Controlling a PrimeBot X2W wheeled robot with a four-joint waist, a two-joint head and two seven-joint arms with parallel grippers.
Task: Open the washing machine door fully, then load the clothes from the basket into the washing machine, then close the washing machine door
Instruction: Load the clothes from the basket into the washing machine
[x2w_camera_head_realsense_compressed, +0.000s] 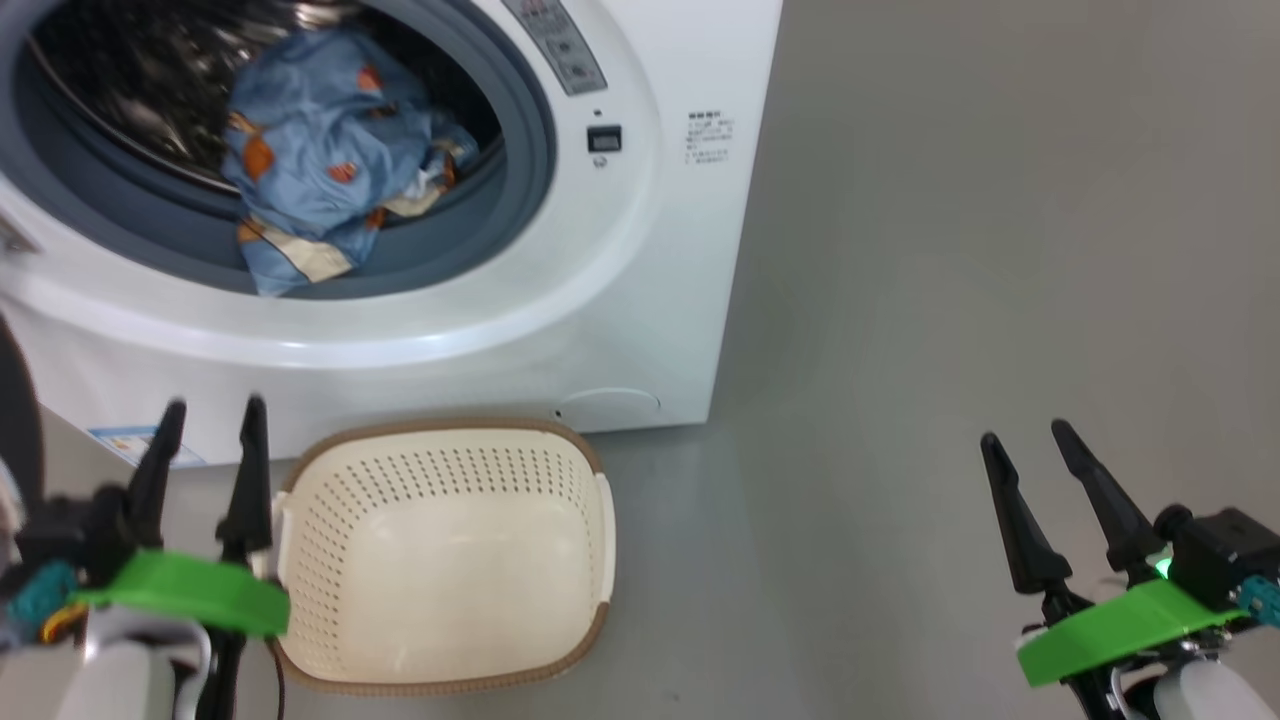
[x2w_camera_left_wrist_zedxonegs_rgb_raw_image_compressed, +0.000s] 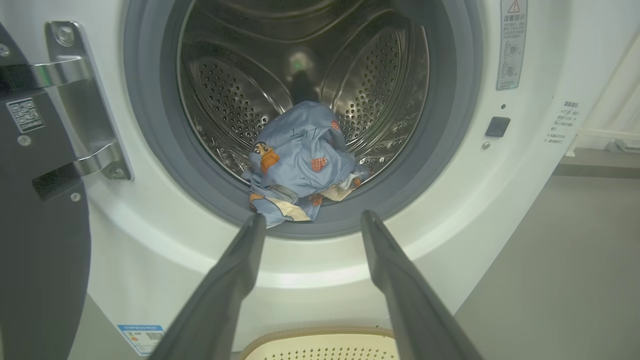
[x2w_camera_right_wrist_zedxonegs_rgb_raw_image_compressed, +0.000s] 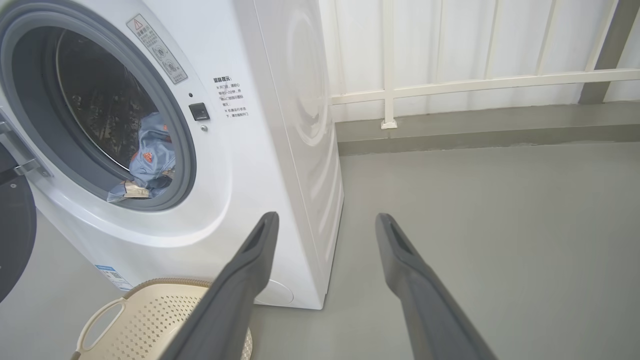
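Left gripper (x2w_camera_head_realsense_compressed: 215, 405) hangs wide open and holds nothing, just beside the basket (x2w_camera_head_realsense_compressed: 440, 432). My right gripper (x2w_camera_head_realsense_compressed: 1025, 433) is likewise spread and empty, well apart over the floor (x2w_camera_head_realsense_compressed: 900, 300). I see nothing in the perforated plastic basket, and the clothes (x2w_camera_head_realsense_compressed: 320, 160) sit heaped in the mouth of the washing machine (x2w_camera_head_realsense_compressed: 640, 260), so I judge loading done and closing next. Soft crumpled fabric trails onto the grey rubber seal (x2w_camera_head_realsense_compressed: 535, 150). I'd nudge it into the perforated steel drum (x2w_camera_left_wrist_zedxonegs_rgb_raw_image_compressed: 225, 100), then swing the glossy black door (x2w_camera_left_wrist_zedxonegs_rgb_raw_image_compressed: 40, 280) shut.

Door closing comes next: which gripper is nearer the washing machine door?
Left. The left gripper sits just right of the open washing machine door; the right gripper hovers over the floor, far off past the basket.
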